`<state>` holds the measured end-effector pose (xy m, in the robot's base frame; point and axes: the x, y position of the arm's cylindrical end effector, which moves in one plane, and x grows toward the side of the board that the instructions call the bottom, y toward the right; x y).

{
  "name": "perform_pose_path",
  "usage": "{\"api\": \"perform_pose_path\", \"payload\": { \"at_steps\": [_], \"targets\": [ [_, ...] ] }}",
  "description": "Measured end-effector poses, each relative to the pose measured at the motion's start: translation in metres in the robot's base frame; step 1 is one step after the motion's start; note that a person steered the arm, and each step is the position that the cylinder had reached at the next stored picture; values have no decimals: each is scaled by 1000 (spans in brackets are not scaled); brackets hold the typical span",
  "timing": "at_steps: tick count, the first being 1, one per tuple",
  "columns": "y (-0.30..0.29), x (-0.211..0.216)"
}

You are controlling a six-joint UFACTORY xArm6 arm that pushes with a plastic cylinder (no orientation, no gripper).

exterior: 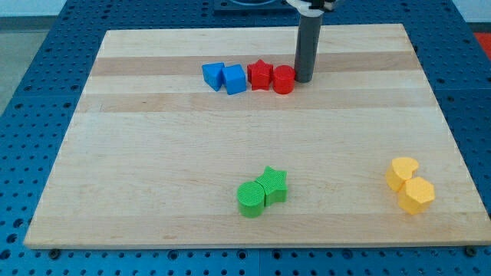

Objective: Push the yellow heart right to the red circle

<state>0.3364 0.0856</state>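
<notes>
Supporting scattered blocks, wooden board [153, 161]

From the yellow heart [401, 172] up to the red circle [283, 80] the bare board [153, 153] lies open, with the yellow hexagon [418, 195] touching below it, the green pair [261, 192] off left, and the rod's tip [303, 79] crowding the circle's right side

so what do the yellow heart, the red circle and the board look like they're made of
Yellow heart: probably plastic, matte, with fine ridged lines suggesting 3D printing. Red circle: same ribbed, matte plastic look. Board: light wood, visible grain and plank bands, smooth satin finish.
</notes>
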Motion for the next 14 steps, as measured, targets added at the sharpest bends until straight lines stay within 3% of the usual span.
{"api": "perform_pose_path", "payload": {
  "at_steps": [4, 7, 9, 11, 12, 14],
  "targets": [
    [90, 64],
    [122, 149],
    [153, 172],
    [156, 263],
    [154, 281],
    [136, 270]
  ]
}}
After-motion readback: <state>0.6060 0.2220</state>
